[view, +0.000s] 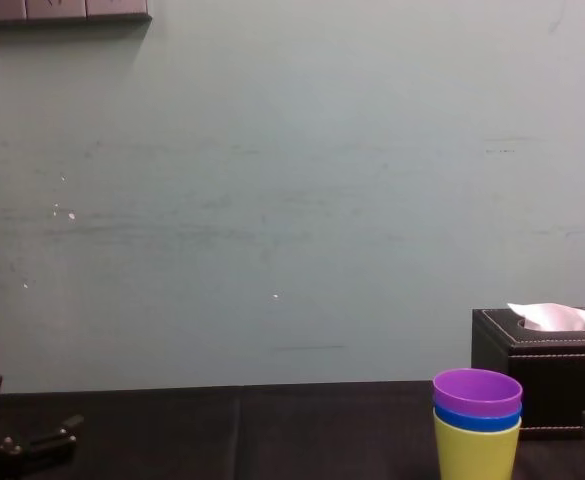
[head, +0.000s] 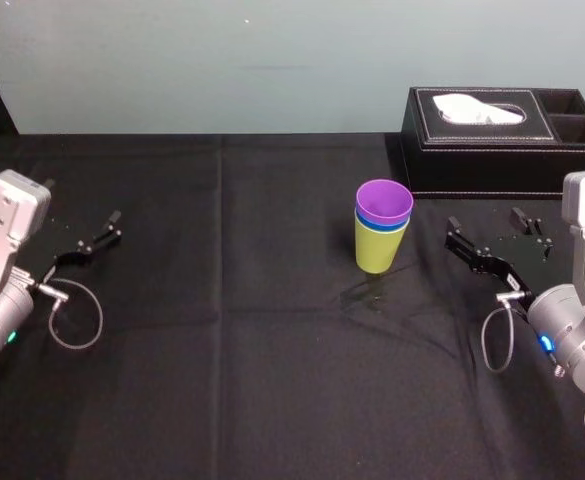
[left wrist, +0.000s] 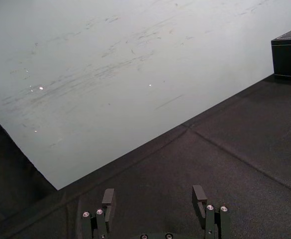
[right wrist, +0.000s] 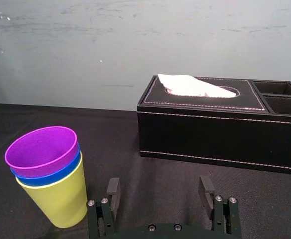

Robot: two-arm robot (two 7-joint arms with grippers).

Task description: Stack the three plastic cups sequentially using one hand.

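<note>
Cups [head: 383,228] nested purple in blue in yellow-green, upright on the worktop [head: 272,360]; right claw [right wrist: 159,181] open and empty beside them, left claw [left wrist: 153,191] open, well apart.

Free room around the cup stack [head: 383,228] on the table [head: 222,350].
Bare cloth lay open from 4 o'clock round to 12 o'clock of the stack. The tissue box [head: 502,140] walled off 2 o'clock, near but not touching; the right gripper [head: 484,220], jaws apart, occupied 3 o'clock.
</note>
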